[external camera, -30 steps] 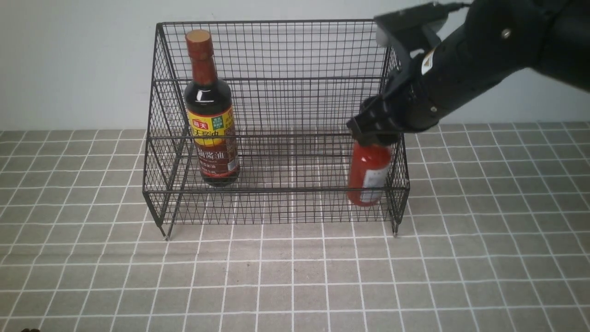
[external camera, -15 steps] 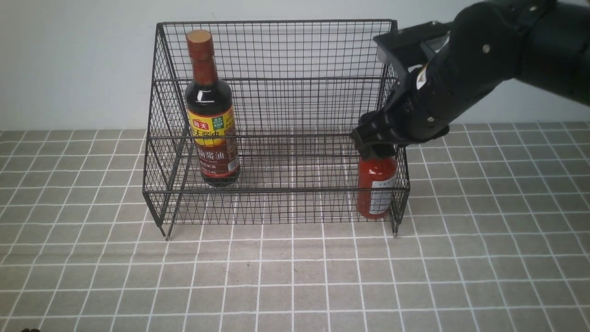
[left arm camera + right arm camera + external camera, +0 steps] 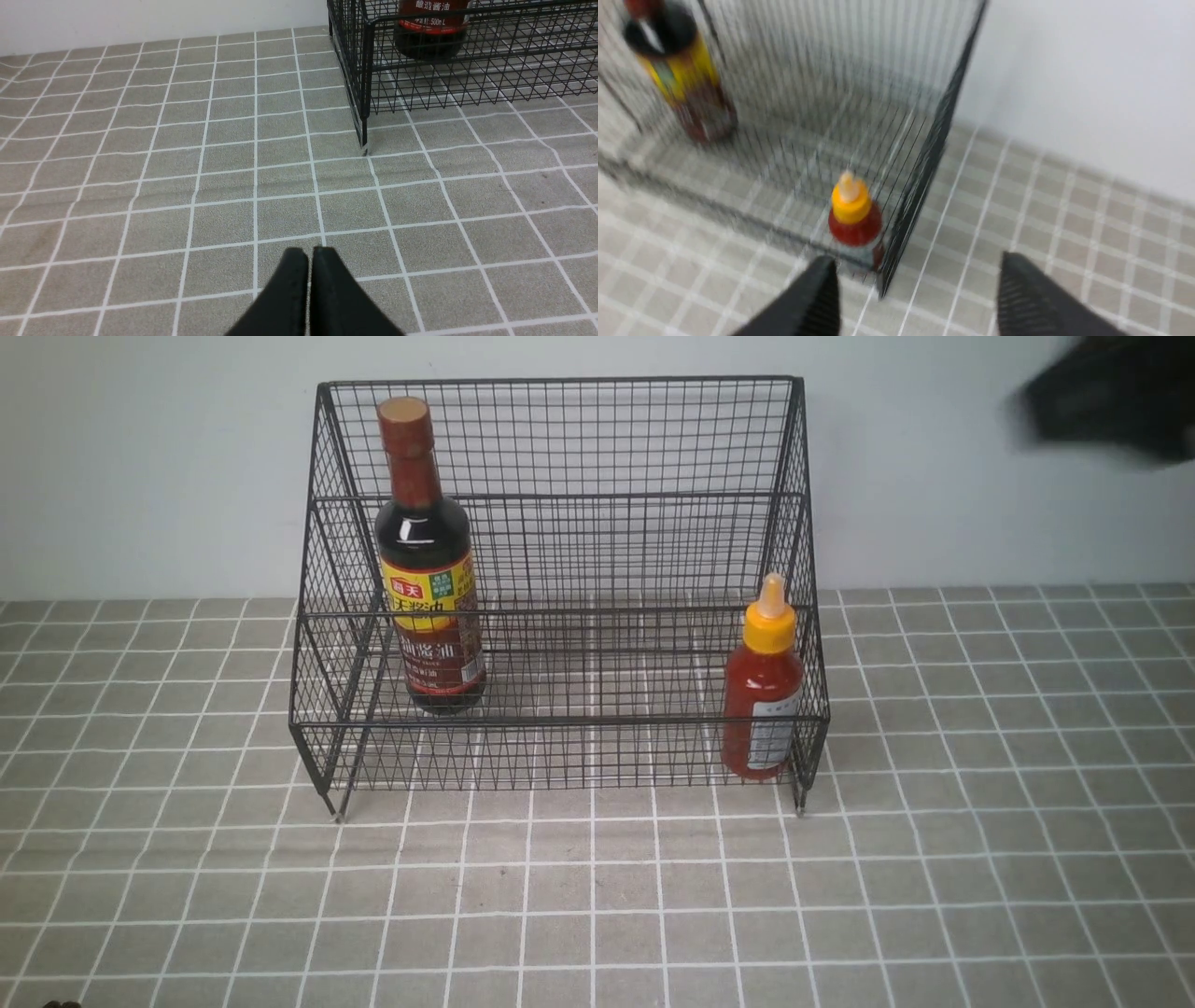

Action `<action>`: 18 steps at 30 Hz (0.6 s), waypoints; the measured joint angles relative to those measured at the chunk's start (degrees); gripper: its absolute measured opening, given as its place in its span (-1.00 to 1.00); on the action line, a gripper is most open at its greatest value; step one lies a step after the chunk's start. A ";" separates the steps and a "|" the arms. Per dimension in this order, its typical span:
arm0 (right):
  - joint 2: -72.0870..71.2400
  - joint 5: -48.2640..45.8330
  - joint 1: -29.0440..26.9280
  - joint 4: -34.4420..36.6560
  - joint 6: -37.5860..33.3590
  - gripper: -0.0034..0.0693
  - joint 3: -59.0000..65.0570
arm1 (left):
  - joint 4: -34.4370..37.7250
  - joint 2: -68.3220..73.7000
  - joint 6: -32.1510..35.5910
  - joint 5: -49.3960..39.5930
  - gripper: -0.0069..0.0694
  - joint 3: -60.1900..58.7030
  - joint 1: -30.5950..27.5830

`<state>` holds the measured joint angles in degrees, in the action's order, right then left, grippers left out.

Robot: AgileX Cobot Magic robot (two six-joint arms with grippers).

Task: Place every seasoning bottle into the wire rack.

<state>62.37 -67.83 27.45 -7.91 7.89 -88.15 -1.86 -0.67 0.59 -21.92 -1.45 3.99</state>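
The black wire rack (image 3: 560,439) stands at the back of the table. The tall dark soy sauce bottle (image 3: 428,569) stands upright in its left part; its base shows in the left wrist view (image 3: 432,28). The red sauce squeeze bottle (image 3: 764,695) with yellow nozzle cap stands upright in the rack's front right corner, also in the right wrist view (image 3: 853,219). My right gripper (image 3: 920,270) is open and empty, high and to the right of the rack; its arm (image 3: 1111,397) is a blur at the top right. My left gripper (image 3: 308,254) is shut and empty, low over the tiles left of the rack.
The table is covered with a grey tiled cloth (image 3: 597,896). A white wall (image 3: 140,457) runs behind the rack. The rack's front left leg (image 3: 364,144) stands ahead of my left gripper.
My right gripper has let go of the red sauce bottle, opened and pulled up and away to the right. The bottle now stands free in the rack. The left arm has not moved.
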 joint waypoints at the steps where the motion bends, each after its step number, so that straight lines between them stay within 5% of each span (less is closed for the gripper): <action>1: -3.75 0.06 0.00 -0.58 0.93 0.00 0.61 | 0.00 0.00 0.00 0.00 -0.84 0.00 0.00; 5: -19.54 1.92 0.00 -1.11 4.65 -0.39 7.51 | 0.00 0.00 0.05 0.00 -0.84 0.00 0.00; 9: -39.65 13.58 0.00 -1.59 6.47 -0.81 22.66 | 0.00 0.00 0.04 0.00 -0.84 0.00 0.00; 18: -63.60 33.39 0.00 -1.57 8.47 -0.94 51.88 | 0.00 0.00 0.06 0.00 -0.84 0.00 -0.01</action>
<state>-1.22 -34.44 27.45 -9.47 16.35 -36.27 -1.86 -0.67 0.65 -21.92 -1.45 3.97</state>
